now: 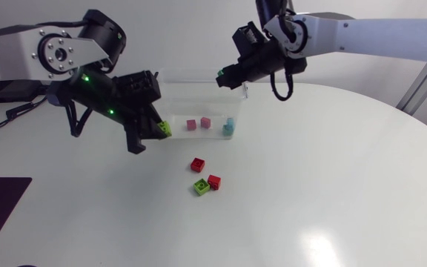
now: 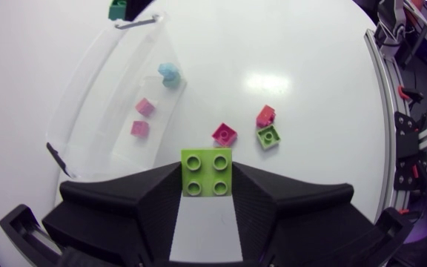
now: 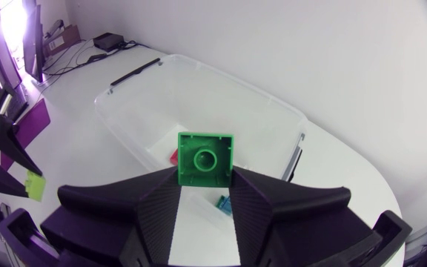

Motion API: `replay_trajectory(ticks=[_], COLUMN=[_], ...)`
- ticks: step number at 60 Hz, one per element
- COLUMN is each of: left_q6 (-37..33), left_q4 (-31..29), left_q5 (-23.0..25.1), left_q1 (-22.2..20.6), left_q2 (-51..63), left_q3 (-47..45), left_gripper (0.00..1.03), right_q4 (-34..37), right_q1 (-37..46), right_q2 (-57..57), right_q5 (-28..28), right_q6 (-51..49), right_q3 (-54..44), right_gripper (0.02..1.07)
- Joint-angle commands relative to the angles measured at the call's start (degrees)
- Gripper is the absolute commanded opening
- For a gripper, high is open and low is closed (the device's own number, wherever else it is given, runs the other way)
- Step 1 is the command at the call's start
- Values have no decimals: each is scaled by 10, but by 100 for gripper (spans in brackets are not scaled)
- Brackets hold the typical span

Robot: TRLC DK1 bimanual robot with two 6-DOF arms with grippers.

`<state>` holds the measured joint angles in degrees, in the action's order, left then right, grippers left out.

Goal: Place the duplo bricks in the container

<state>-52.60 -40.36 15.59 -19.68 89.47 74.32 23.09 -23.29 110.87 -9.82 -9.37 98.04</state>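
- My left pincer point(image 2: 206, 178) clenches a lime brick point(image 2: 207, 172) beside the container point(image 3: 147, 111), near the bench's point(image 1: 332, 185) far edge.
- My right pincer point(image 3: 206, 178) grasps a green brick point(image 3: 205, 156) above it.
- Pink and blue bricks point(image 1: 206, 122) lie inside already; three loose bricks point(image 1: 197, 165) remain mid-bench.

White round table point(image 1: 332, 185), smooth and glossy, with soft light reflections.

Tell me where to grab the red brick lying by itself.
Grip the lone red brick across two opposite side walls, coming straight down from above. It lies flat, hollow underside up, clear of the green brick and other red brick, so both sides are free.
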Motion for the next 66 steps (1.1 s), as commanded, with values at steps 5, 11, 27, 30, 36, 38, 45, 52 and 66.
replay_trajectory(ticks=[5,11,27,30,36,38,45,52,66], left_q6=[52,92,177,188,217,225,245,262,291], left_q4=[56,98,191,201,229,236,255,265,238], left_q5=[15,22,26,26,18,10,-6,-23,-43], left_q1=[18,31,36,36,39,40,44,46,46], left_q2=[2,25,104,120,162,176,219,265,362], left_q3=[33,62,144,159,192,203,238,279,374], left_gripper=[30,30,30,30,31,31,31,32,74], right_q4=[42,64,82,80,82,82,82,85,78], right_q1=[-8,-8,-9,-10,-16,-20,-39,-65,-129], right_q2=[87,119,66,45,-11,-30,-94,-150,-203], right_q5=[31,46,59,60,60,62,65,65,65], right_q6=[20,25,28,26,22,20,19,21,29], right_q3=[94,138,109,88,34,14,-59,-137,-291], right_gripper=[53,80,100,100,100,100,100,100,100])
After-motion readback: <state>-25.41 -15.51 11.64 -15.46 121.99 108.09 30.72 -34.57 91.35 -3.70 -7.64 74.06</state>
